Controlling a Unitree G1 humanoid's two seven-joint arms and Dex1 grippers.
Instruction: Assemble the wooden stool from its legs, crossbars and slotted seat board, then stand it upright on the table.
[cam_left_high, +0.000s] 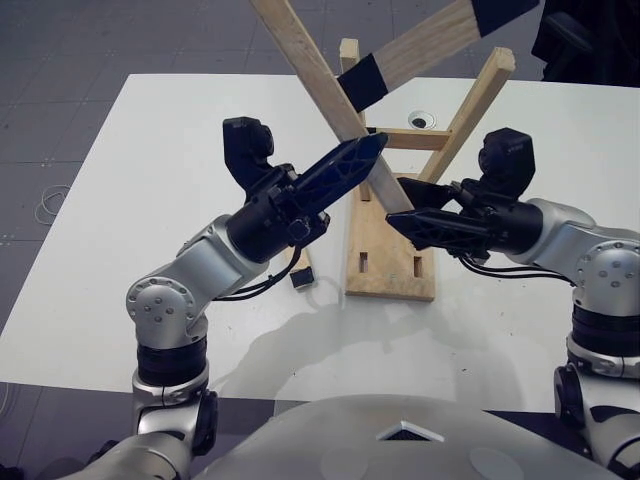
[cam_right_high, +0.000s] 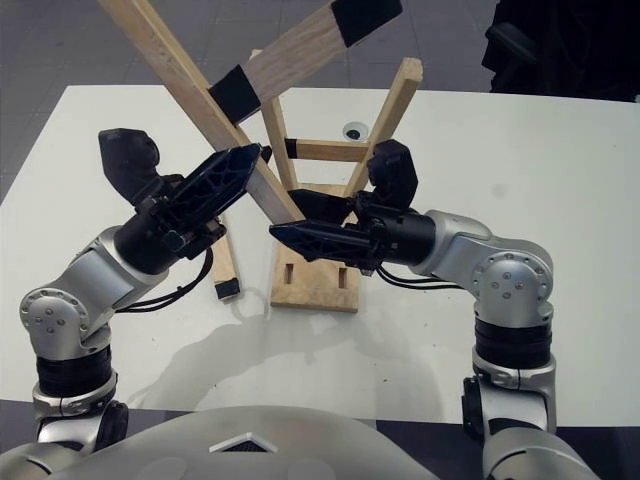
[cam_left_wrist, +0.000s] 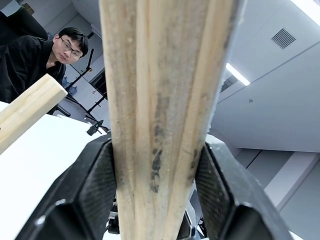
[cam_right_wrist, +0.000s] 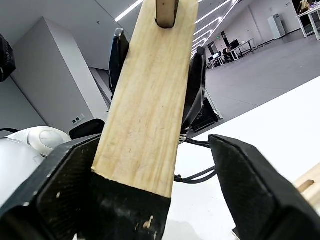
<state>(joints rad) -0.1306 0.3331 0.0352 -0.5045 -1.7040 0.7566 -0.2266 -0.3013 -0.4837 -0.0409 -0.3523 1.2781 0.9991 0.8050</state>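
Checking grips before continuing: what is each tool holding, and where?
Left tool clamps the slanted leg on its lower half. Right tool straddles that leg's black bottom end, with a gap beside one finger, so no hold.

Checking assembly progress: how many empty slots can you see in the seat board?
2, both at the near end of the seat board: left slot and right slot. Farther slots may be hidden.
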